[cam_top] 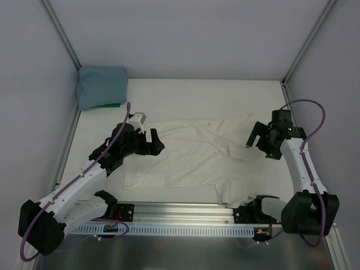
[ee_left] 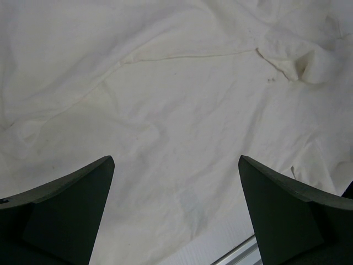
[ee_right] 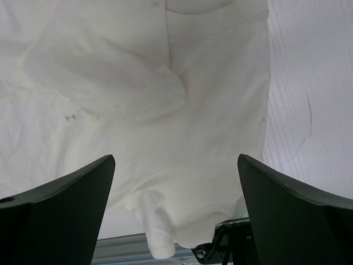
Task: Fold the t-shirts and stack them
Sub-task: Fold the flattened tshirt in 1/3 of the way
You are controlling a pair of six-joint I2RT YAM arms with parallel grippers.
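Cream t-shirt (cam_top: pixel 185 157): spread out but rumpled across the middle of the white table (cam_top: pixel 197 95). One flap of it reaches the near rail (cam_top: pixel 180 211).
Teal-blue t-shirt (cam_top: pixel 101 87): folded in the far left corner, well apart from the cream one, with a green strip (cam_top: pixel 109 105) showing under its near edge.
Left gripper (cam_top: pixel 153 140): fingers spread wide and empty, over the left part of the cream t-shirt.
Right gripper (cam_top: pixel 253 138): fingers spread wide and empty, at the shirt's right edge.
Overhead view alone: shows the teal-blue t-shirt, both arms and the cream shirt's whole outline.
Left wrist view alone: between the parted fingers of the left gripper (ee_left: pixel 175 160), cream cloth (ee_left: pixel 176 99) fills the view, showing a long seam line and tiny dark specks by a bunched fold.
Right wrist view alone: beyond the right gripper (ee_right: pixel 175 159), layered folds of the shirt (ee_right: pixel 165 110) overlap. Bare table (ee_right: pixel 300 83) lies beside them, and cloth droops onto the rail (ee_right: pixel 118 245).
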